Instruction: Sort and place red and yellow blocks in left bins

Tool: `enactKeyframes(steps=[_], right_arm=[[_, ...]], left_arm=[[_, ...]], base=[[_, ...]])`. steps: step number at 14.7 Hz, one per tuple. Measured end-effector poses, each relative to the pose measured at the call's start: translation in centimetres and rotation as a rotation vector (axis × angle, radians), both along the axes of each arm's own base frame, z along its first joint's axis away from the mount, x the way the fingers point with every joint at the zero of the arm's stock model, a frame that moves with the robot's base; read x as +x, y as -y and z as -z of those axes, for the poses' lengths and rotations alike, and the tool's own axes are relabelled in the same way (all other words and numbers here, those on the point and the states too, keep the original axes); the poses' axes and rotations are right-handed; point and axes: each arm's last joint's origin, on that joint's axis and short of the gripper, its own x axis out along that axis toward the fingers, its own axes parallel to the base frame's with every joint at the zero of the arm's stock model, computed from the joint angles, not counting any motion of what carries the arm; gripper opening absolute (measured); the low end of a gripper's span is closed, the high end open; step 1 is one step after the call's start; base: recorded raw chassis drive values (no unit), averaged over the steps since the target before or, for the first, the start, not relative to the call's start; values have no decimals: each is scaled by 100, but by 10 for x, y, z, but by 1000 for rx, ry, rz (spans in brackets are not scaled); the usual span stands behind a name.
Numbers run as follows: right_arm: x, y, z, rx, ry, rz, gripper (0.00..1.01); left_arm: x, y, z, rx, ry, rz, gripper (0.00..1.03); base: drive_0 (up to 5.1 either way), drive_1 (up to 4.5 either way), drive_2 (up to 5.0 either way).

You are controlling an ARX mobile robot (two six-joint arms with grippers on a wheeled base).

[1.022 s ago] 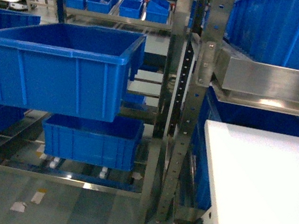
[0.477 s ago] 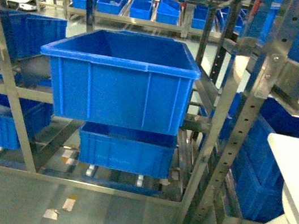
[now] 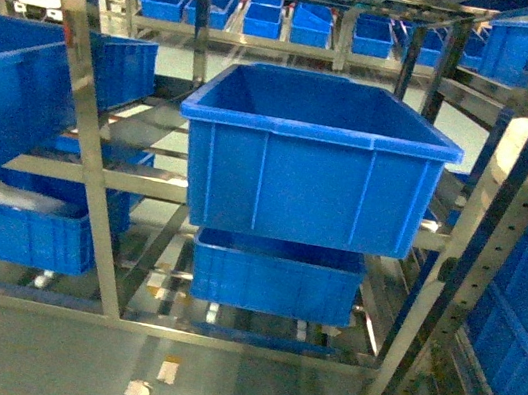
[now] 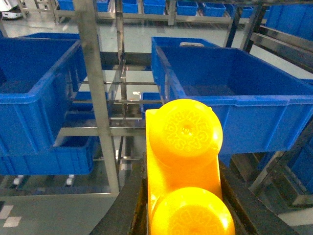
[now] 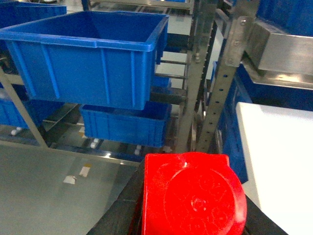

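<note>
The left gripper (image 4: 183, 205) is clamping the yellow block (image 4: 183, 161), its dark fingers (image 4: 124, 205) pressing on both sides of the block, whose two round studs are facing the wrist camera. The right gripper (image 5: 190, 205) is gripping the red block (image 5: 193, 196) the same way, one round stud showing. Neither gripper is showing in the head view.

The large blue bin (image 3: 317, 156) is sitting open-topped on a steel shelf rack (image 3: 83, 127), ahead of both blocks and apart from them. Below this bin, a shallower blue crate (image 3: 276, 276) is resting on the rack's lower level. Left of the bin, past a rack upright, another blue crate (image 3: 8, 94) is sitting. Behind the bin, small blue crates (image 3: 264, 17) are lining a far shelf. Right of the bin, in the right wrist view, a white bench (image 5: 279, 152) is showing.
</note>
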Motion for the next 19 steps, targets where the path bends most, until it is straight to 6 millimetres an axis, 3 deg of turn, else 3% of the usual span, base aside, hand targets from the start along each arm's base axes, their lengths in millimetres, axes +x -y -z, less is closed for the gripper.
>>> enactKeyframes(steps=[13,19], right_arm=[[0,0,0,0,1,0,27],[0,-1,0,1,0,-8,27]], left_arm=[[0,0,0,-1,3,0,27],[0,0,0,0,0,2,27]], base=[[-471,338,137],[-3,114,-120]])
